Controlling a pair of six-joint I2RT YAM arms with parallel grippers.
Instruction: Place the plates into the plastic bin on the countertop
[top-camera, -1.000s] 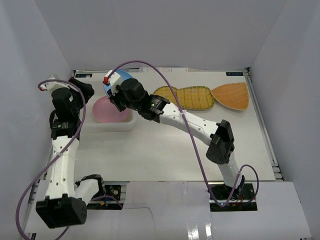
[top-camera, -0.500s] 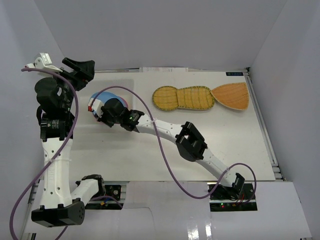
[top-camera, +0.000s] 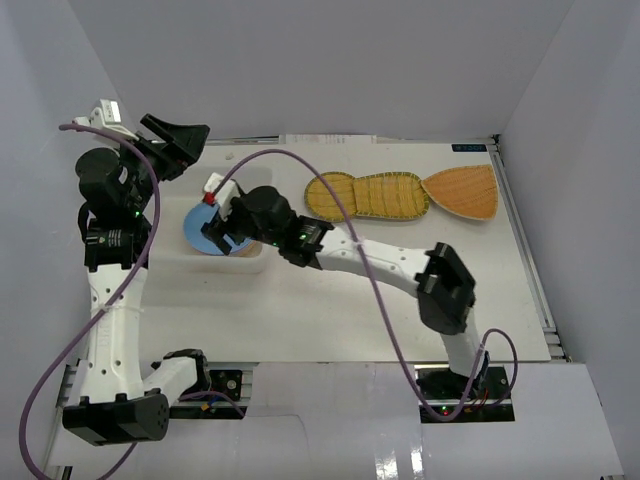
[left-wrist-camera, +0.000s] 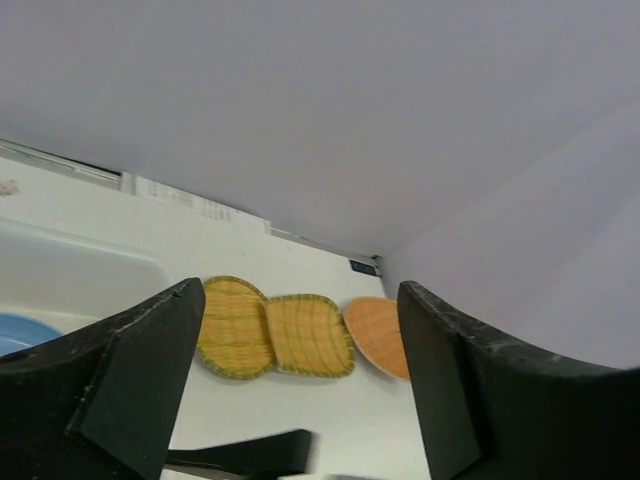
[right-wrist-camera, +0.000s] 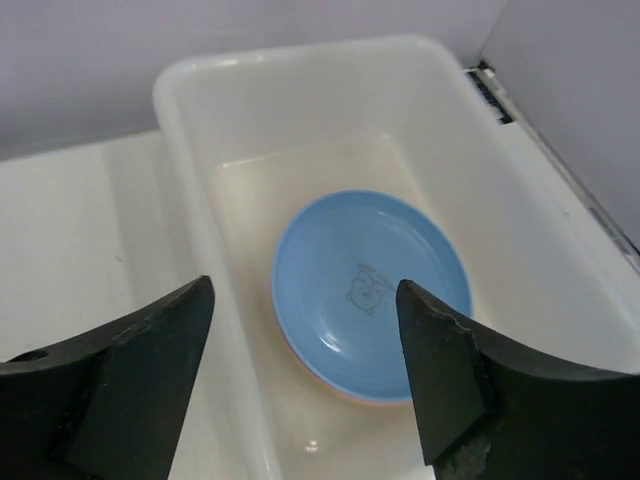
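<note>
White countertop (top-camera: 330, 310) bears a bin (right-wrist-camera: 300, 52) holding a blue plate (right-wrist-camera: 370, 285) (centre drawing)

No wording we can read, a faint outline drawing (right-wrist-camera: 367, 288) on the blue plate (right-wrist-camera: 330, 320), print on the white strip (left-wrist-camera: 185, 201) and dark label (left-wrist-camera: 364, 267) too small.

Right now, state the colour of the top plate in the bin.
Smooth round plate: blue; right wrist view.
</note>
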